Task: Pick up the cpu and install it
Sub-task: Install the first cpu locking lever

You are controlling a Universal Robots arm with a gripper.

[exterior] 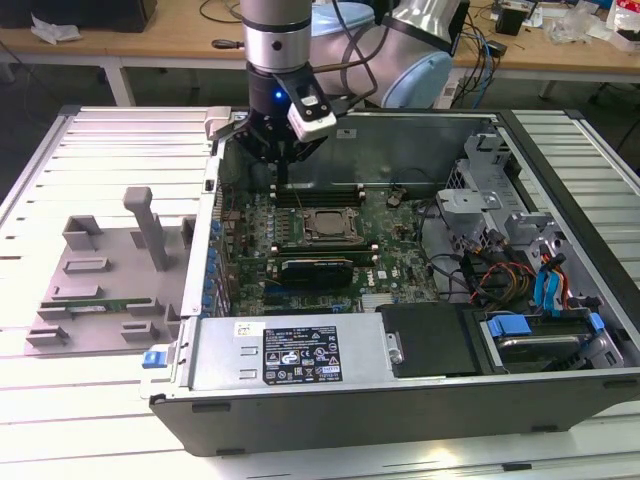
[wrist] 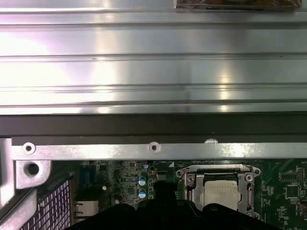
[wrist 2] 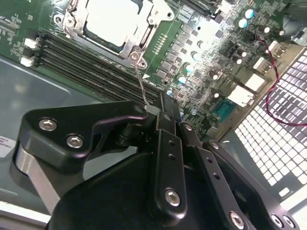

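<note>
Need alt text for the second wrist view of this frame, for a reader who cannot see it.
The silver-grey square cpu sits in its metal-framed socket on the green motherboard, beyond the black gripper. Black memory slots run beside the socket, and a perforated metal case wall with a red wire lies at the board's edge.

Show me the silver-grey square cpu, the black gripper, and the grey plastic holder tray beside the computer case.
Silver-grey square cpu (wrist: 219,193), first wrist view, middle of its metal top plate inside the socket frame.
Black gripper (exterior: 279,152), exterior view, between its fingertips above the motherboard.
Grey plastic holder tray (exterior: 100,285), exterior view, its flat base.
</note>
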